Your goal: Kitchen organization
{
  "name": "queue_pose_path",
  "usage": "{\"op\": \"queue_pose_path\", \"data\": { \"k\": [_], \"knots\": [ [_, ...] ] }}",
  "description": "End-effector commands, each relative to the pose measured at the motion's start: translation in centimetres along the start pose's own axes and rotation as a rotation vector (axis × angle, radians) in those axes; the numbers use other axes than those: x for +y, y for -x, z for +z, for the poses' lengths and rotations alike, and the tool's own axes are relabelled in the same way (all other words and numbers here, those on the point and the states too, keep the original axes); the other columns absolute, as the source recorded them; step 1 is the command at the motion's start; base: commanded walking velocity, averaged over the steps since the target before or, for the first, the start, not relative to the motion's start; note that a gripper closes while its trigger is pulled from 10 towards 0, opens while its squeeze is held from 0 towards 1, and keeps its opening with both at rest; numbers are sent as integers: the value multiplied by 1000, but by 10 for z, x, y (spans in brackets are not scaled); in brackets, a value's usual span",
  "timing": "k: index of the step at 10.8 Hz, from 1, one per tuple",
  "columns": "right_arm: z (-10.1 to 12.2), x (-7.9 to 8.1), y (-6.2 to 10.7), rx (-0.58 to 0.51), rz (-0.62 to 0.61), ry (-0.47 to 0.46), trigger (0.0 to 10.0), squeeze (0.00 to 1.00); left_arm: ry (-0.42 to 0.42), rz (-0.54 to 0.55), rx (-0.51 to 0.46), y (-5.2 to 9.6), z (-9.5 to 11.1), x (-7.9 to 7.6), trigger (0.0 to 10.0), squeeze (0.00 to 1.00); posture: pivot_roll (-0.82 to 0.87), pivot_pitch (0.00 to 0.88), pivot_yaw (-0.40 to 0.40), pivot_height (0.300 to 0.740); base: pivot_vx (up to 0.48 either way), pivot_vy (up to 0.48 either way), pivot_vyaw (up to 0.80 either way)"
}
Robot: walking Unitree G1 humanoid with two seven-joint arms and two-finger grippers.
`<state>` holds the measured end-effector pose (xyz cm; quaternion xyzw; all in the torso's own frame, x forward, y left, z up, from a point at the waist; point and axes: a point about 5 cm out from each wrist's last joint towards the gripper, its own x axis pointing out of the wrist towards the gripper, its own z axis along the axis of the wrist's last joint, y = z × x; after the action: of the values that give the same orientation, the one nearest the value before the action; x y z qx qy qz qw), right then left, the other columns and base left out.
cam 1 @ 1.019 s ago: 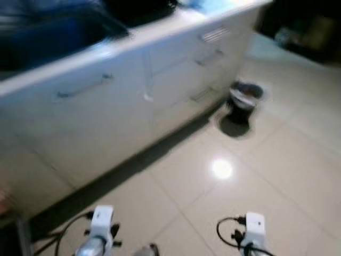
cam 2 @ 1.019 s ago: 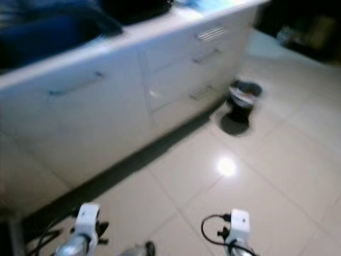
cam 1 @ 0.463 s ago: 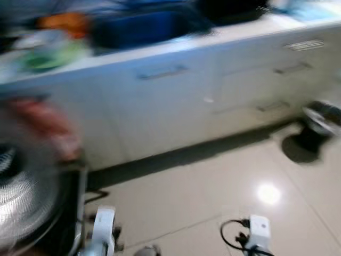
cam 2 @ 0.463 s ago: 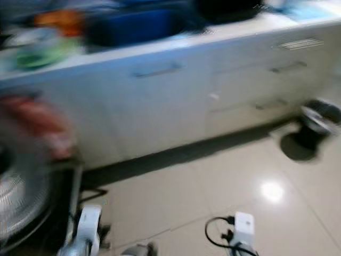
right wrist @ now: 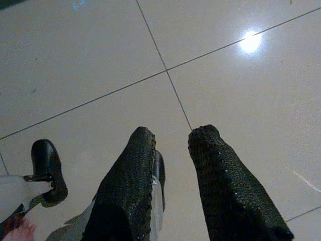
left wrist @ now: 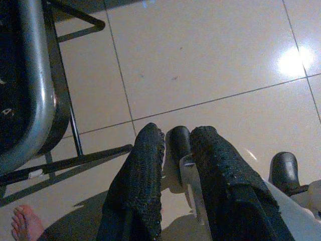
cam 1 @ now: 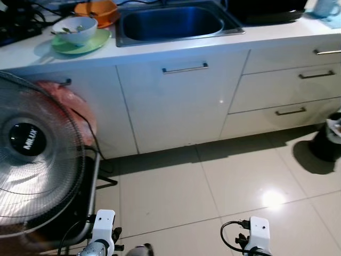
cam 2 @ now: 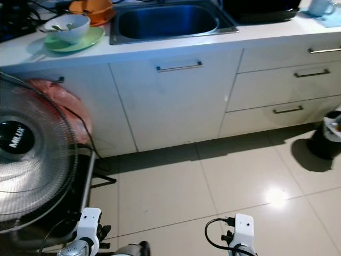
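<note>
A white kitchen counter [cam 1: 160,45] runs across the far side, with a steel sink [cam 1: 170,22] set in it. Left of the sink, a white bowl [cam 1: 75,29] stands on a green plate [cam 1: 93,44], and an orange dish [cam 1: 98,9] lies behind them. Both arms hang low at the frame's bottom edge over the tiled floor. My left gripper [left wrist: 176,135] is open with nothing between its fingers. My right gripper [right wrist: 170,134] is likewise open and holds nothing.
A large standing fan [cam 1: 29,154] on a dark metal stand is close at my left. A pink bag [cam 1: 72,101] hangs on the cabinet behind it. Drawers [cam 1: 298,77] sit right of the sink cabinet. A black bin [cam 1: 327,141] stands far right. A person's toes [left wrist: 25,223] show near the fan stand.
The camera has swung left and the blur has cleared, so the fan and counter's left end came into view and the bin slid to the right edge. Both arms hang as before.
</note>
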<state>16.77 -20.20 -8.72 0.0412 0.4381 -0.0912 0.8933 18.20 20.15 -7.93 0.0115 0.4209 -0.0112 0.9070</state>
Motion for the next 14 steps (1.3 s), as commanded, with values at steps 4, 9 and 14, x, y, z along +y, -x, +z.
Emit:
{"op": "queue_pose_path", "data": {
  "k": [4,9,14],
  "knots": [
    [-3,-1,1,1,-3,-22,10000,0,10,17,8,0,-2,2,10000,0,-24,121,25,740,121,0,0],
    [-3,-1,1,6,-11,-21,10000,0,12,19,5,0,-1,3,10000,0,-24,126,27,740,271,0,0],
    [-3,-1,1,7,-14,-23,10000,0,16,22,2,0,-1,2,10000,0,-25,133,26,740,350,0,0]
  ]
}}
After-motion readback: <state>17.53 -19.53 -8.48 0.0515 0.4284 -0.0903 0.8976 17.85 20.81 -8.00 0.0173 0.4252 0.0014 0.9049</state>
